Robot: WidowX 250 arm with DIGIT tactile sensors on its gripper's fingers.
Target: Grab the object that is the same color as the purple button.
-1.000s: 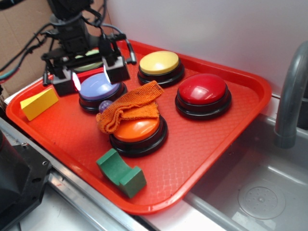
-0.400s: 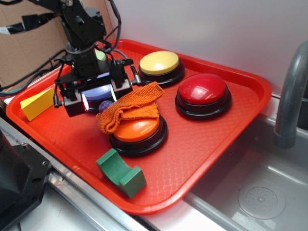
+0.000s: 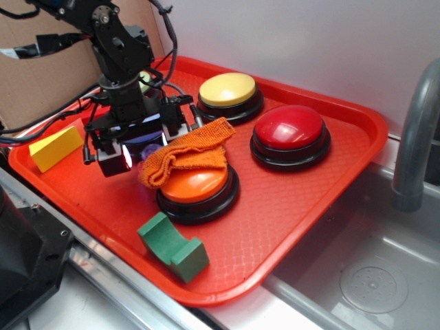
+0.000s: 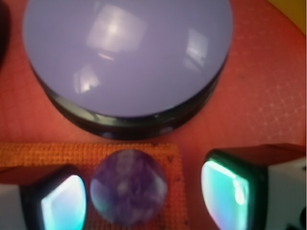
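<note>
My gripper (image 4: 144,199) is spread wide around the purple ball (image 4: 128,187) at the bottom of the wrist frame, just below the purple button (image 4: 127,57). Nothing is grasped yet; closing and lifting remain. Contact probably hasn't happened, though blur obscures it.

Black jointed arm (image 3: 113,48) with looping black cables, hand (image 3: 141,141) with glowing pale pads (image 4: 64,206).

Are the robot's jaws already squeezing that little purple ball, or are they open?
Open. In the wrist view the purple ball sits between the gripper jaws, with a clear gap to the right one; nothing presses it yet.
</note>
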